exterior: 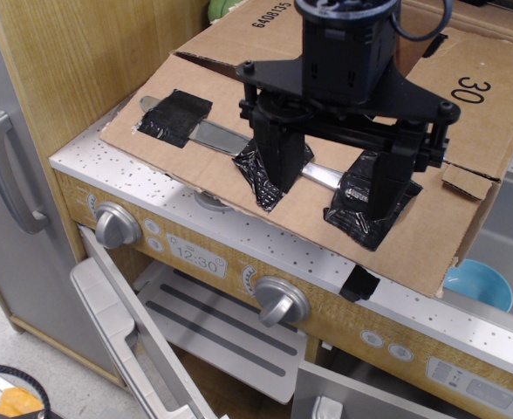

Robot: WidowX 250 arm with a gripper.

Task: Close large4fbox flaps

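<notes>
The large4fbox (265,35) is brown cardboard and fills the upper middle of the view, with "6408135" printed near the top edge. Its long flap (213,170) spreads toward me over the counter. It is patched with black tape (176,116) and a silver strip (217,137). Another flap (488,105) at the right is printed "30". My black gripper (333,188) hangs over the taped flap with its two fingers wide apart. The fingertips (278,170) are at or just above the flap's surface. Nothing is between them. The box's inside is hidden behind the gripper.
The box rests on a toy kitchen's speckled counter (91,153). Below are silver knobs (117,225), a "12:30" clock (191,259) and an open oven door (126,336). A grey fridge handle (8,175) is at the left. A blue bowl (479,284) sits in the sink at the right.
</notes>
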